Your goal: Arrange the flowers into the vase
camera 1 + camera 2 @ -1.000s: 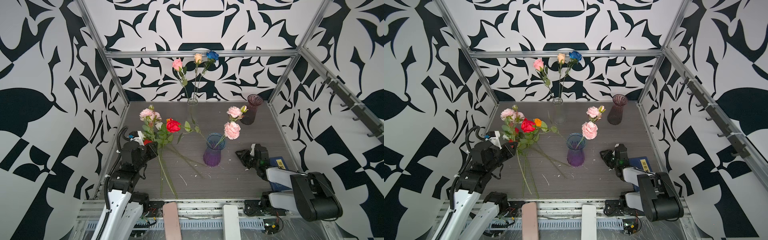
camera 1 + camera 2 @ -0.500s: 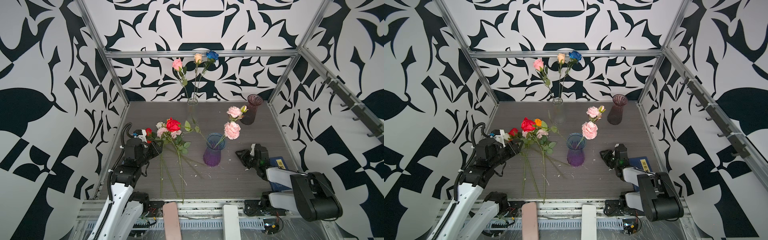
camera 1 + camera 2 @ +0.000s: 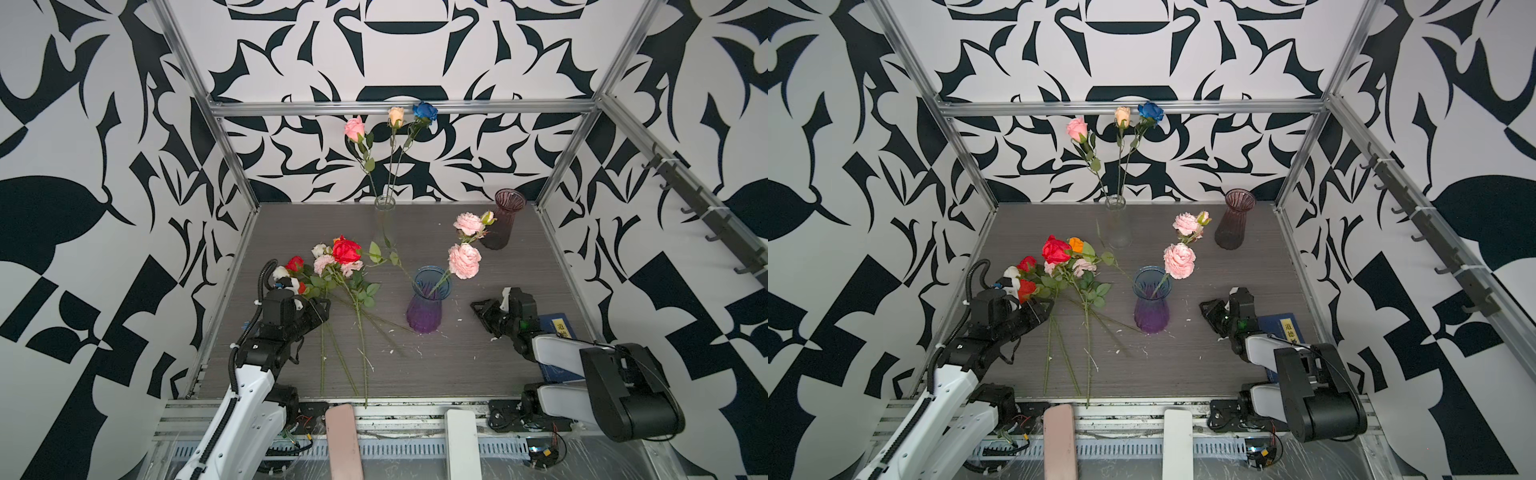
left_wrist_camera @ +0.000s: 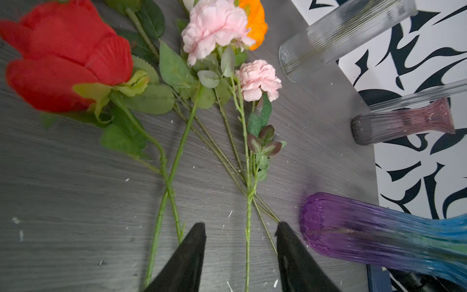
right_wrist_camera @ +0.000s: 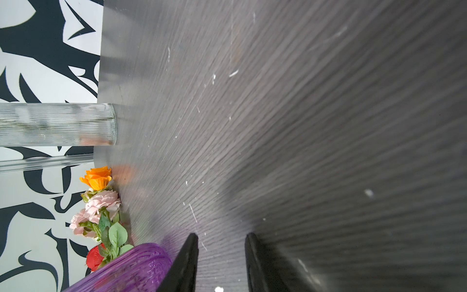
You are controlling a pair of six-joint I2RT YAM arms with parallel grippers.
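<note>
Several loose flowers (image 3: pixel 345 266) lie fanned out on the dark table left of centre, among them a red rose (image 4: pixel 65 55), pink carnations (image 4: pixel 214 27) and an orange head (image 4: pixel 257 22). My left gripper (image 4: pixel 240 227) stands open over their stems. One thin green stem (image 4: pixel 247 240) runs between the jaws, untouched. The purple-and-blue vase (image 3: pixel 426 307) stands mid-table with a pink carnation stem (image 3: pixel 464 259) in it. My right gripper (image 3: pixel 478 309) rests open and empty on the table, to the right of that vase (image 5: pixel 126 268).
A clear ribbed vase (image 3: pixel 384 220) at the back holds pink, cream and blue roses. A dark pink vase (image 3: pixel 500 220) stands empty at the back right. A blue book (image 3: pixel 559 328) lies under the right arm. Pink (image 3: pixel 343 440) and white (image 3: pixel 461 440) pads sit at the front edge.
My left gripper has opened and let go of the bunch. The flowers have swung right and come down flat, their stems spreading on the table. The right arm has not moved.
</note>
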